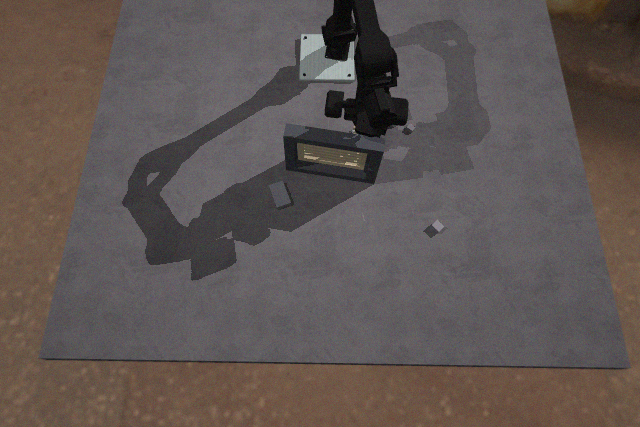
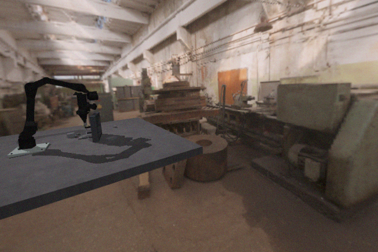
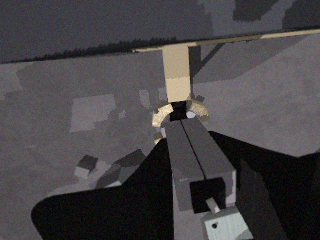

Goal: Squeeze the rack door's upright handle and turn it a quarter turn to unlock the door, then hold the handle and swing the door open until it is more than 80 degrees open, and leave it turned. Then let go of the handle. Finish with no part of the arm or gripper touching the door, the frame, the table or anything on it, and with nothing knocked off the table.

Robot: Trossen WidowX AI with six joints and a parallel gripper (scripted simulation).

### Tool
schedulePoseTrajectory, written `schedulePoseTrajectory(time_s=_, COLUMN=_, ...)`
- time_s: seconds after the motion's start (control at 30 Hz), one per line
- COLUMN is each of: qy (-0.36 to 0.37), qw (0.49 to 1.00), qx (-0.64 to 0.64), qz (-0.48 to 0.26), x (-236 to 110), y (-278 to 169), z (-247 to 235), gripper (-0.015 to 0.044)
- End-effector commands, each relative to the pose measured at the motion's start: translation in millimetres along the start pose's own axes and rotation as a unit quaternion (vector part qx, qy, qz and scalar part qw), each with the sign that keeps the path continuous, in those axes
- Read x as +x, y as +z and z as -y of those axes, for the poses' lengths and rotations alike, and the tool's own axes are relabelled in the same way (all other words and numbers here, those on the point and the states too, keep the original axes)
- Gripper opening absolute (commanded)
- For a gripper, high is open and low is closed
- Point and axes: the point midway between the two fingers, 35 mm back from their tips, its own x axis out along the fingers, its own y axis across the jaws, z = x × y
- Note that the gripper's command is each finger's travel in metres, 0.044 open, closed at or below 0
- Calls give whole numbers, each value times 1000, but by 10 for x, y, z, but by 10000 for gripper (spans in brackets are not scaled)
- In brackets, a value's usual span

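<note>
The rack frame [image 1: 291, 154] [image 2: 96, 127] [image 3: 90, 30] stands upright, dark grey. The tan door [image 1: 331, 156] shows through its opening and looks flat against the frame; its thin edge shows in the wrist view. A tan bracket [image 3: 177, 70] sticks out from the door towards the arm's base. It bears the upright grey handle [image 3: 205, 150], whose two halves are pressed together with only a thin line between them. My gripper [image 3: 186, 141] [image 2: 85, 122] points down and is shut on the handle, one black finger on each side. The fingertips are hidden in the top view.
The pale base plate [image 1: 311, 63] [image 2: 42, 147] [image 3: 227, 225] lies on the arm's side of the rack. A small cube [image 1: 409, 127] [image 3: 86, 166] lies near the gripper. A grey block [image 1: 279, 193] and another small cube [image 1: 437, 226] lie beyond the rack.
</note>
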Motion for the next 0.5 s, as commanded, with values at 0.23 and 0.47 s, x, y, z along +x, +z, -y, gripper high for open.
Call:
schedulePoseTrajectory(time_s=0.23, qy=0, qw=973, qx=-233, qz=0, x=6, y=-4, z=-1, gripper=25)
schedulePoseTrajectory(time_s=0.47, qy=0, qw=918, qx=-396, qz=0, x=6, y=-4, z=-1, gripper=25)
